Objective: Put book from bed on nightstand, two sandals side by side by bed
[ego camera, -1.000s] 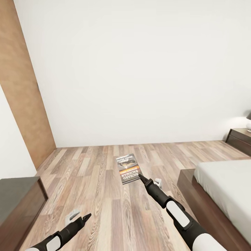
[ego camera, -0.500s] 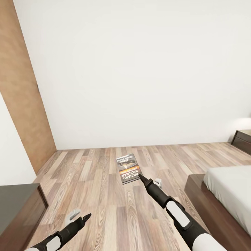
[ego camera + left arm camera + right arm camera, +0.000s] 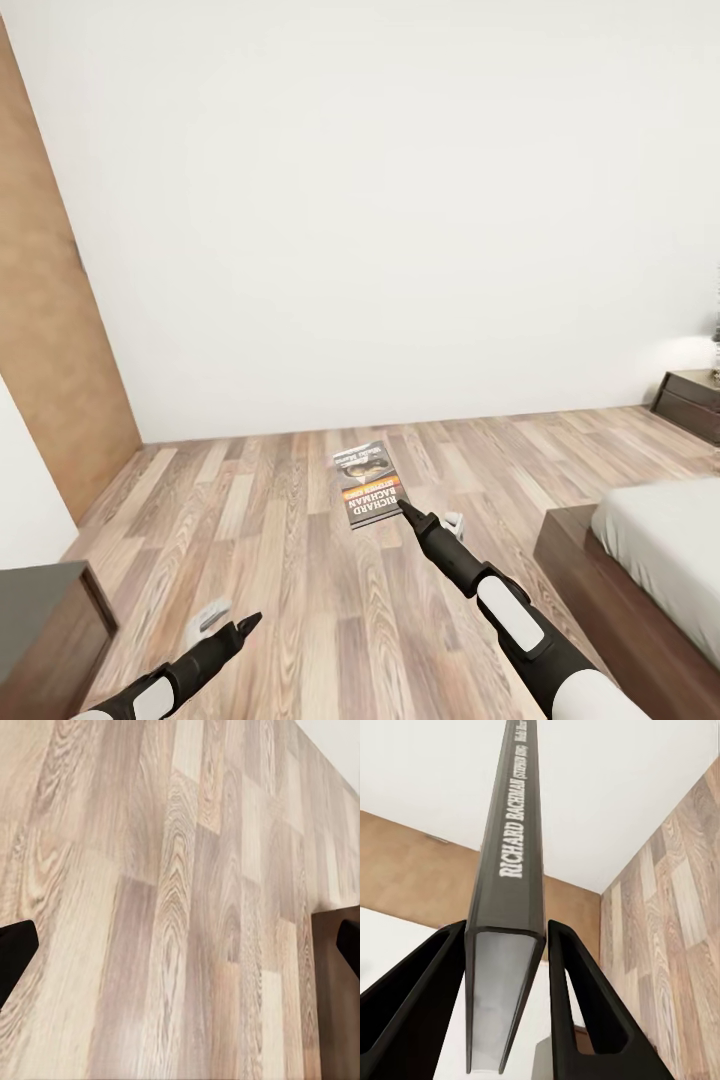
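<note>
My right gripper (image 3: 404, 511) is shut on the book (image 3: 366, 483) and holds it out over the wood floor, its dark cover with the orange band facing up. In the right wrist view the book's spine (image 3: 512, 855) stands between the two black fingers (image 3: 431, 975). Low at the left, my left gripper (image 3: 246, 626) hangs open over bare floor, its fingertips (image 3: 15, 949) far apart. The bed (image 3: 662, 535), grey mattress on a dark frame, is at the right edge. A nightstand (image 3: 690, 398) stands by the far wall beyond it. The sandals are out of view.
A dark cabinet top (image 3: 40, 615) sits at the lower left. A brown wooden panel (image 3: 45, 340) runs up the left wall. A white wall (image 3: 400, 220) closes the room ahead, with open plank floor (image 3: 270, 520) between it and me.
The camera has turned: the brown panel and dark cabinet slid left and the bed slid right in the picture. Both arms keep their pose, and the book stays in the right gripper.
</note>
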